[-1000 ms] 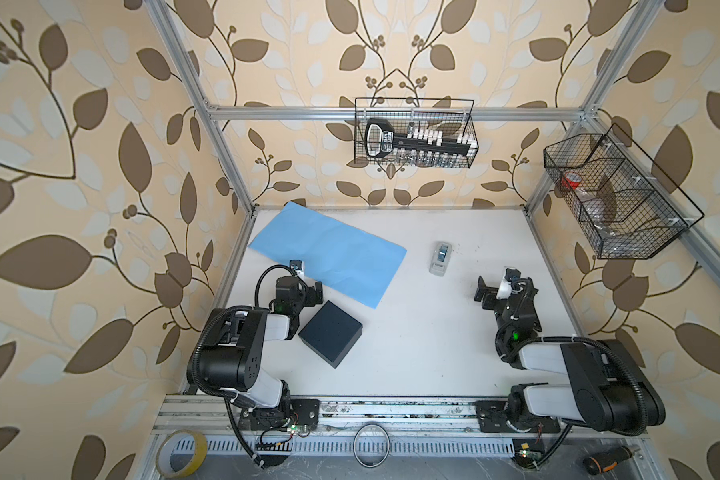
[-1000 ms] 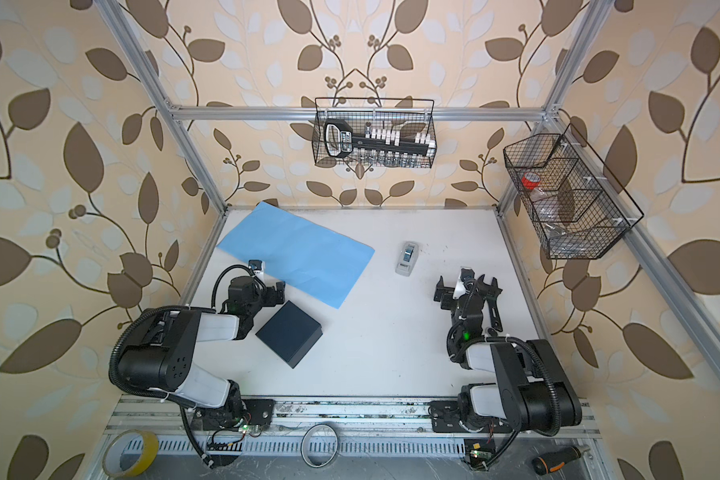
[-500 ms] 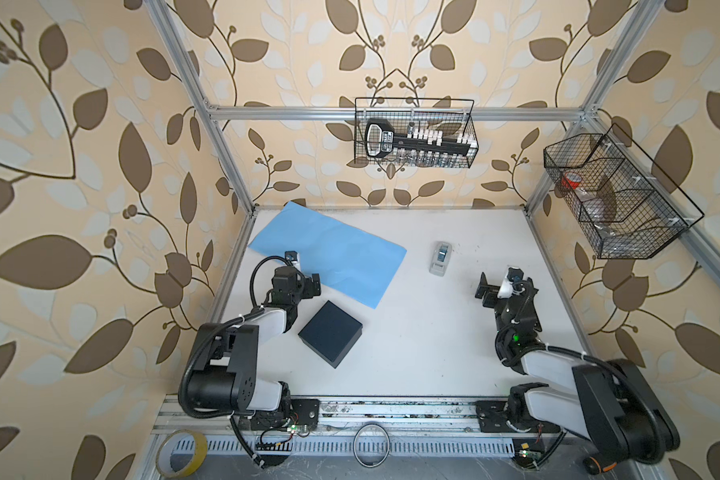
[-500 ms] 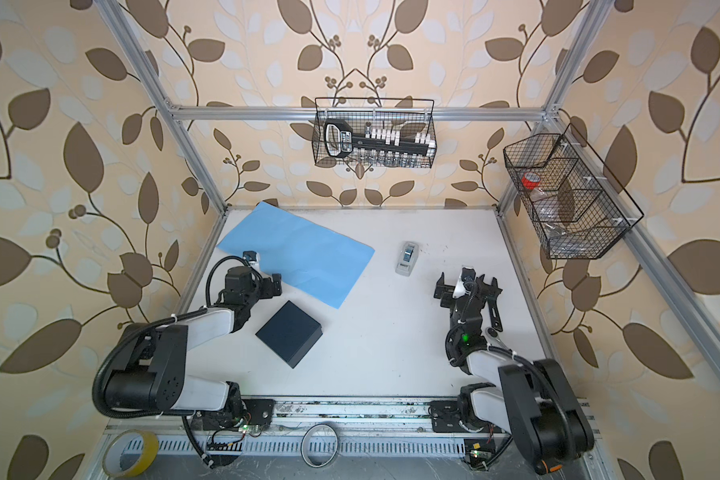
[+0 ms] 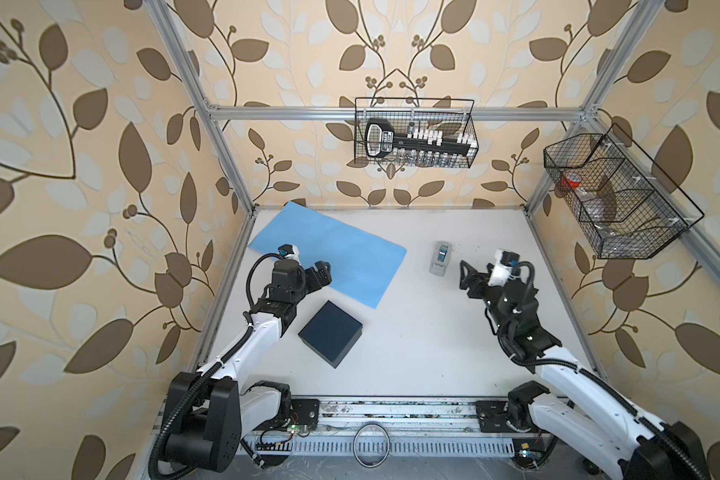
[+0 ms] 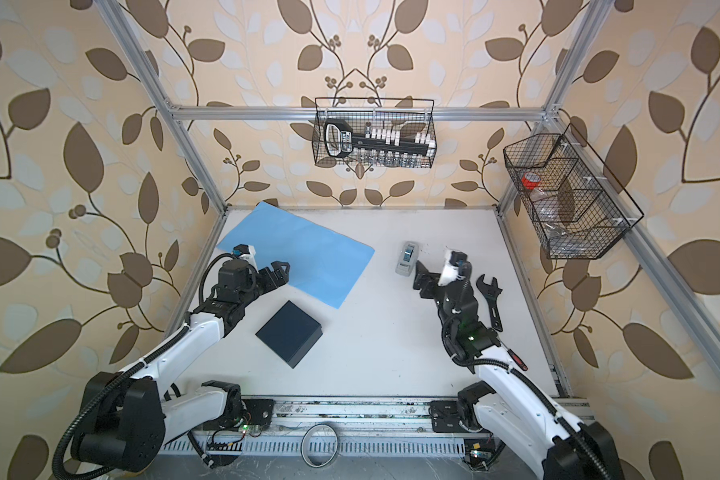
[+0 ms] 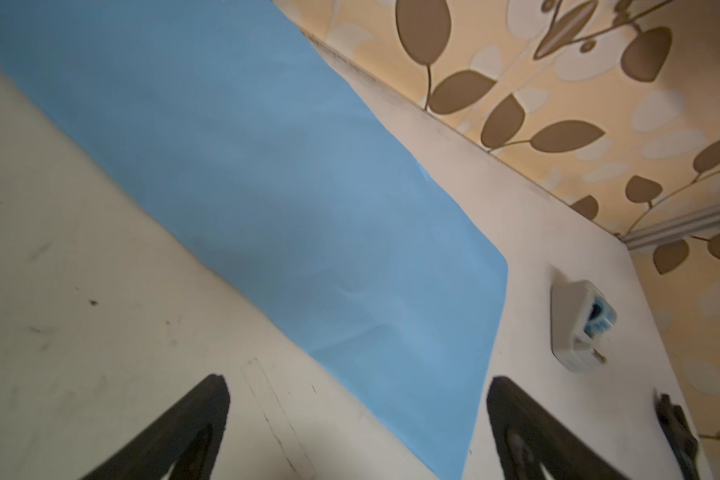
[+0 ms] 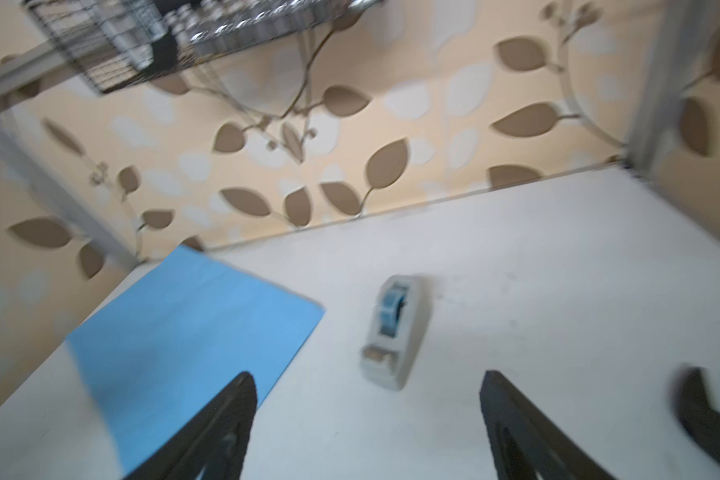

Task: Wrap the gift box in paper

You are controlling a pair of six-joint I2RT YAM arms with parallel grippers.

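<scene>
My left tool, wide and empty, hangs over the near long edge of the paper, which runs diagonally from the far-left corner of the worktop. The gift box lies just frontward, apart. My right tool, also wide, is farther.

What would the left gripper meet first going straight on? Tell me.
Likely the paper: the open left gripper points at its near edge, with only bare table between. Height is unclear.

Right wrist view blurred, paper cut off at left wrist view's edge
</scene>
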